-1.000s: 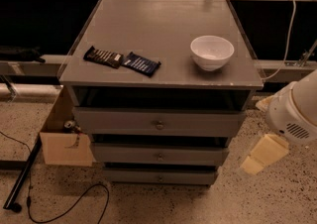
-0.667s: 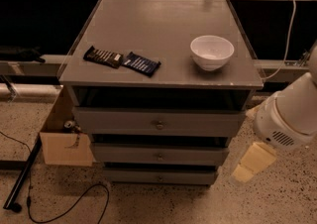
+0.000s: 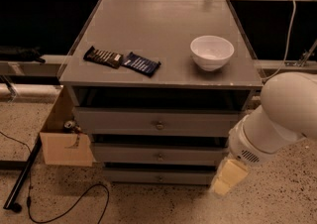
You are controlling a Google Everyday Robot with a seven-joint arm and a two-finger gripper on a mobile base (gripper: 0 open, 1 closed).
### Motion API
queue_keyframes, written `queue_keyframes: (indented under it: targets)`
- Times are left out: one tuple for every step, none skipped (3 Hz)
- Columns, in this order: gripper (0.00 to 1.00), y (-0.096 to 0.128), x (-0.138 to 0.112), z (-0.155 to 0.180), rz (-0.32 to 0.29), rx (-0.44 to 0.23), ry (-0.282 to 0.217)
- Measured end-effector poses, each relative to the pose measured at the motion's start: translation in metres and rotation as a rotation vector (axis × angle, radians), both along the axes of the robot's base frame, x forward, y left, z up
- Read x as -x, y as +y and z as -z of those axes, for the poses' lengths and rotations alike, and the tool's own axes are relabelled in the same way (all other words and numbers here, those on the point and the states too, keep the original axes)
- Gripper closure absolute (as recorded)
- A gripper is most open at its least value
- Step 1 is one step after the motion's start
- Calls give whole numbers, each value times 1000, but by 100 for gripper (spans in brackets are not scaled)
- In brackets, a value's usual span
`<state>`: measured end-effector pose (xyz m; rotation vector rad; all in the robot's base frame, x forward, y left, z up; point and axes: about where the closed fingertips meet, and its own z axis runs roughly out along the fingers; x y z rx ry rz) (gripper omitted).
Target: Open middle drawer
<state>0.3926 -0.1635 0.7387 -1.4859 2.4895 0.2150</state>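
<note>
The grey cabinet point(image 3: 158, 34) has three stacked drawers, all pushed in. The middle drawer point(image 3: 124, 154) has a flat grey front of medium height and a small round knob point(image 3: 159, 157) at its centre. The drawer above it point(image 3: 119, 121) has the tallest front and the drawer below it point(image 3: 129, 176) has the slimmest. My gripper point(image 3: 225, 181) is a cream-coloured piece at the end of the white arm point(image 3: 277, 119). It hangs low by the cabinet's lower right corner, to the right of the knob and a little below it, apart from the drawer.
A white bowl point(image 3: 212, 52) and two dark snack bars point(image 3: 121, 60) lie on the cabinet top. An open cardboard box point(image 3: 64, 146) with a can in it stands against the cabinet's left side. A black cable point(image 3: 69, 208) and a black pole point(image 3: 22, 178) lie on the speckled floor.
My arm and gripper have moved left and down, closer to the cabinet's lower right corner. The drawers have not moved.
</note>
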Motion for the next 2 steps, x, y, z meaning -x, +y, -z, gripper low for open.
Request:
queue_keyframes:
  targets:
    - [0,8,-22,51,-2,28,-18]
    - [0,8,-22,54,-3,16,-14]
